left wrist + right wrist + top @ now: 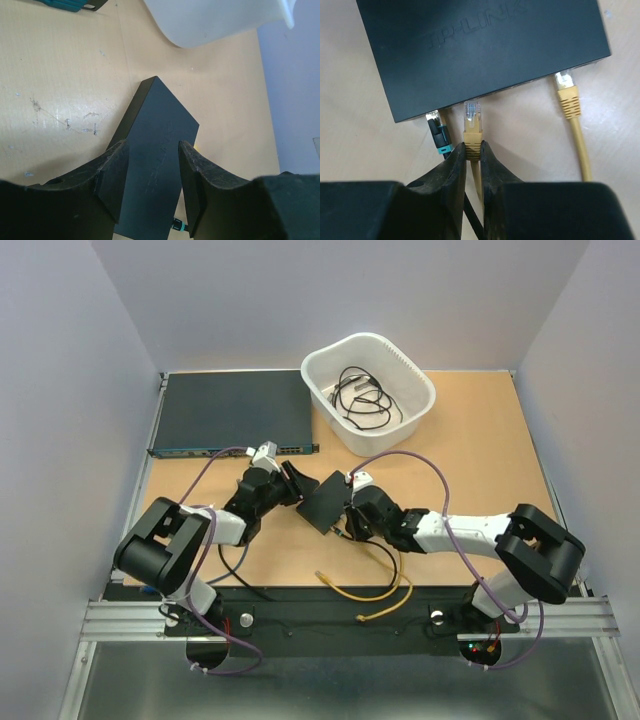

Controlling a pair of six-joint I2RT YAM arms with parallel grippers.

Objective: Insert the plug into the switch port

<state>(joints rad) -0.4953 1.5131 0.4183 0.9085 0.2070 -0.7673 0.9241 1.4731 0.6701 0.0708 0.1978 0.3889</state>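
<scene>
Right wrist view: plug at switch edge

My right pincer [472, 146] was clamped on the yellow plug [471, 117], whose tip met the black switch box [485, 50] directly ahead; the switch port lay hidden under that edge. My left pincer [152, 150] straddled the box, fingers apart; grip undetermined. A black plug [438, 132] sat just left.

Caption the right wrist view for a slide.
Right end effector pinches a yellow plug at the switch edge, between a black plug and a second yellow plug.
</scene>
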